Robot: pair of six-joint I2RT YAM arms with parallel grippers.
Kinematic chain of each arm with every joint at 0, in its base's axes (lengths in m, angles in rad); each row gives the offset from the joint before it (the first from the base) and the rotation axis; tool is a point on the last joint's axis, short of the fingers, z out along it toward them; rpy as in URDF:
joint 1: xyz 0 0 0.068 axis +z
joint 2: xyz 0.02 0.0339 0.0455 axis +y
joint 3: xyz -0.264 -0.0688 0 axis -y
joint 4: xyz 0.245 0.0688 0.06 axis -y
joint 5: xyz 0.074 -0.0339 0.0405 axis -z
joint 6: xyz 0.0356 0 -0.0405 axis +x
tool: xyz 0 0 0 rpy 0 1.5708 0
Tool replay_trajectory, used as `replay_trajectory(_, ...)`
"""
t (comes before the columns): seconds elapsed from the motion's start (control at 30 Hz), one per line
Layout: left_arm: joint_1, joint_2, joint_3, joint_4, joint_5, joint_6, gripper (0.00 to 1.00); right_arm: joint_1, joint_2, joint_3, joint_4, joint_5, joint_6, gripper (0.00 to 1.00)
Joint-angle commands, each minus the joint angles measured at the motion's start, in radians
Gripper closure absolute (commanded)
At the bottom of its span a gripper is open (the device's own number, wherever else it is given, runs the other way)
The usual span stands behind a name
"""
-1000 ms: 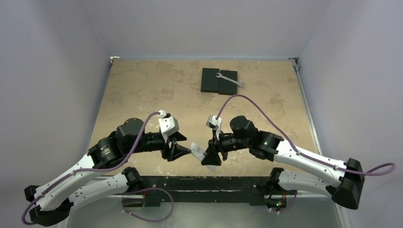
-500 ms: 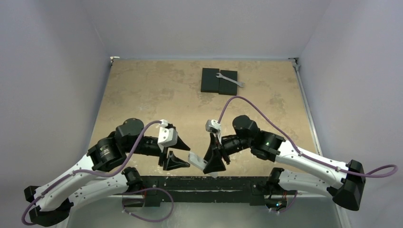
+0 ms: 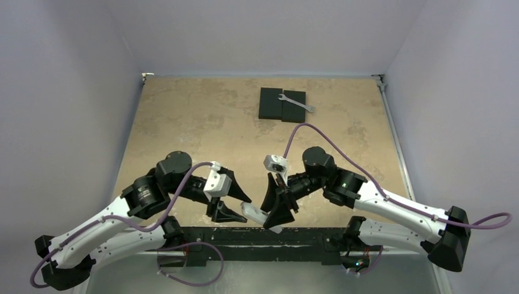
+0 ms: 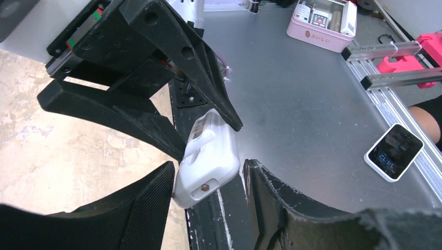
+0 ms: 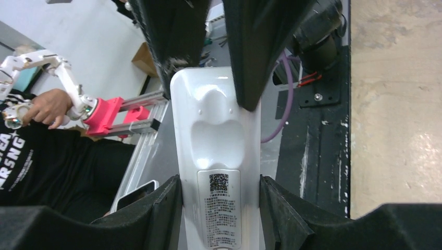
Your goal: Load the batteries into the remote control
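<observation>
The white remote control (image 3: pixel 256 212) hangs in the air over the table's near edge, between both arms. My right gripper (image 3: pixel 275 205) is shut across its width, and its plain back with a label (image 5: pixel 219 156) faces the right wrist camera (image 5: pixel 219 179). My left gripper (image 3: pixel 245 208) closes on the remote's far end (image 4: pixel 208 161), where a small brown emitter shows. Its left pad (image 4: pixel 151 198) presses the corner and the other finger is still just short of the opposite edge (image 4: pixel 208 166). The batteries are out of view.
Two black flat blocks (image 3: pixel 281 104) with a silver wrench (image 3: pixel 297 103) lie at the table's far middle. The black mounting rail (image 3: pixel 257 236) runs right under the remote. Beyond it, a metal bench holds a pink box (image 4: pixel 323 23) and a phone (image 4: pixel 393 152).
Both grippers have drifted toward the near edge with the remote. The left wrist has turned, and its fingers are closing on the remote's end.
</observation>
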Motion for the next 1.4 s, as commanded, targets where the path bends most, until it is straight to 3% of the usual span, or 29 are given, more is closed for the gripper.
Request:
replay_trajectory(0.0,0.002,0.033,0.014,0.052,0.094,0.061,0.50,-0.007,0.005,0.016,0.126,-0.071,0.039,0.73)
replay_trajectory(0.23,0.002,0.044,0.003,0.079,0.112,0.078,0.57,-0.008,0.018,0.007,0.188,-0.095,0.068,0.72)
replay_trajectory(0.43,0.002,0.051,0.005,0.095,0.116,0.083,0.69,-0.010,0.042,0.008,0.203,-0.106,0.070,0.68)
replay_trajectory(0.63,0.002,0.073,0.008,0.095,0.126,0.095,1.00,-0.011,0.054,0.005,0.203,-0.097,0.062,0.59)
replay_trajectory(0.87,0.002,0.091,0.007,0.090,0.137,0.101,1.00,-0.017,0.050,0.009,0.118,-0.026,0.011,0.35)
replay_trajectory(1.03,0.002,0.091,-0.002,0.090,0.125,0.100,1.00,-0.022,0.034,0.015,0.045,0.050,-0.026,0.24)
replay_trajectory(1.37,0.002,0.107,-0.014,0.088,0.033,0.087,1.00,-0.030,0.004,0.014,-0.024,0.184,-0.059,0.19)
